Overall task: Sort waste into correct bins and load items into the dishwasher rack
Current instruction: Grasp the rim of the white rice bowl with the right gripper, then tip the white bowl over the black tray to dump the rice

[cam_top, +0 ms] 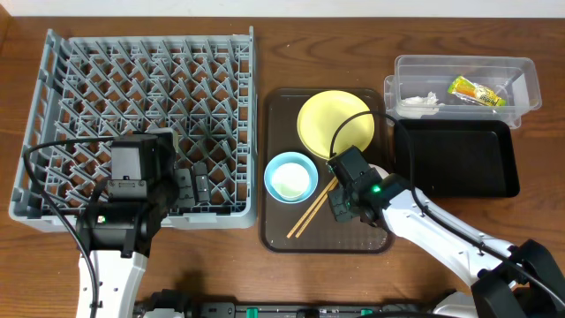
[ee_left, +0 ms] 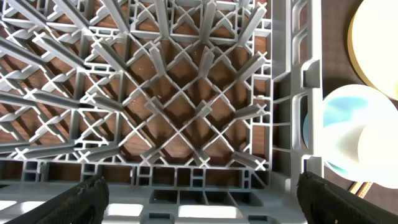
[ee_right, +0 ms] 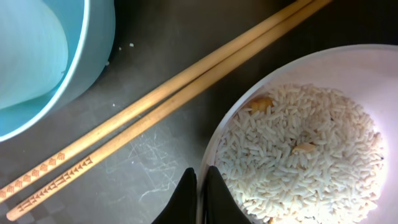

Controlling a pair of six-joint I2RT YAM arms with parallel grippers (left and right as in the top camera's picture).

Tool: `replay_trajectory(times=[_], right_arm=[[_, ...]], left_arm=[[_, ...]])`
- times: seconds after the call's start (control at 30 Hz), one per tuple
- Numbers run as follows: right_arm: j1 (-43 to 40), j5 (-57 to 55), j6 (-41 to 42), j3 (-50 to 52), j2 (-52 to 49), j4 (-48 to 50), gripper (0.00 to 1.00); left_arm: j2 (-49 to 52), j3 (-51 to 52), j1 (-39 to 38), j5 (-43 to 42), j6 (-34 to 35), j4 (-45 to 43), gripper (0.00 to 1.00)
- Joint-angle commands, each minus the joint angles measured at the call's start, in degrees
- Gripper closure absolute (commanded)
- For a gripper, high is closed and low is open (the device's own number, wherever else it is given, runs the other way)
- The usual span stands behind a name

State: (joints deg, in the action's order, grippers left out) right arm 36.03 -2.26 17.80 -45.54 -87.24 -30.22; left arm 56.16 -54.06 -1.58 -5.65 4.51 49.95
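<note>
step: empty the rice (ee_right: 305,162) | right gripper (ee_right: 199,186) pinches rim of white bowl (ee_right: 360,68), sitting on brown tray (ee_right: 143,162) beside chopsticks (ee_right: 155,106) | grip looks shallow, perhaps | lift level, tip slowly over black tray (cam_top: 455,159) | left gripper (ee_left: 211,199) spread over rack (ee_left: 186,93)

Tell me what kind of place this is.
Probably a dish-clearing test bench: a large grey plastic dishwasher rack sits on a wooden table beside a dark brown tray with a white bowl of leftover rice.

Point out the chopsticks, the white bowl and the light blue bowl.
chopsticks (ee_right: 186,76): right wrist view, upper stick's shaft.
white bowl (ee_right: 348,62): right wrist view, bare inner wall.
light blue bowl (ee_right: 99,37): right wrist view, outer wall.
</note>
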Motion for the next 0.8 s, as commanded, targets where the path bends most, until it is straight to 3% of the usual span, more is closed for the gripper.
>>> replay_trajectory(times=[0.0,0.27,0.5,0.77], right_arm=[[0.42,1.2,2.19,1.03,0.07,0.63,0.99],[-3.96,5.14,4.46,-3.45,5.88,0.92,0.99],[-17.22,19.06,3.02,-4.98,12.7,2.12,0.99],[-35.58,39.39,0.94,-4.98,12.66,4.33,0.99]], left_arm=[[-0.04,-1.14,0.28,-0.13,0.5,0.2,0.02],[-0.04,-1.14,0.28,-0.13,0.5,0.2,0.02],[-0.04,-1.11,0.28,-0.13,0.5,0.2,0.02],[-0.04,-1.11,0.28,-0.13,0.5,0.2,0.02]])
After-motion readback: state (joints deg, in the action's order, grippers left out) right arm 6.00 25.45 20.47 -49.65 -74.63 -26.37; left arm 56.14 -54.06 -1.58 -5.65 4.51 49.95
